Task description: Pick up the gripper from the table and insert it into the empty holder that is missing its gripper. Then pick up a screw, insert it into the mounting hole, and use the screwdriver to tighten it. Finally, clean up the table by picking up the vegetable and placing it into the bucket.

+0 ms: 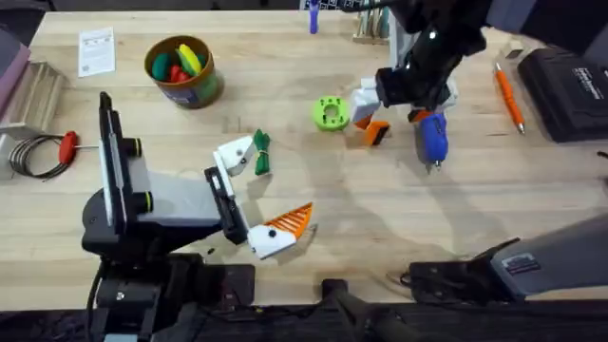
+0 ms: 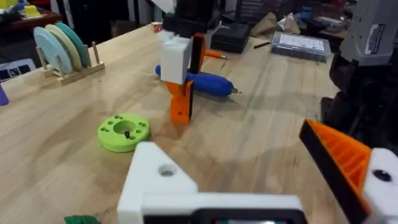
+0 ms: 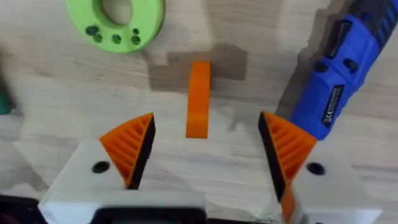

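Overhead: right pincer [image 1: 372, 112] hovering over orange gripper [image 1: 377, 132], lying at nine o'clock from blue screwdriver [image 1: 432, 138] on counter [image 1: 380, 209].

Left wrist: left pincer [image 2: 261, 168] idling, gaping wide.

Right wrist: pads [image 3: 130, 146] straddling gripper, wide, empty. Best descending straight, squeezing long sides, avoiding screwdriver.

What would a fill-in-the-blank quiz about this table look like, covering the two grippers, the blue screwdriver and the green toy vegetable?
1. The right gripper hovers open above the small ____ gripper piece.
2. The blue screwdriver is ____ flat on the table.
3. The green vegetable lies next to the ____ gripper.
4. The bucket stands ____ on the table.

Missing words: orange; lying; left; upright
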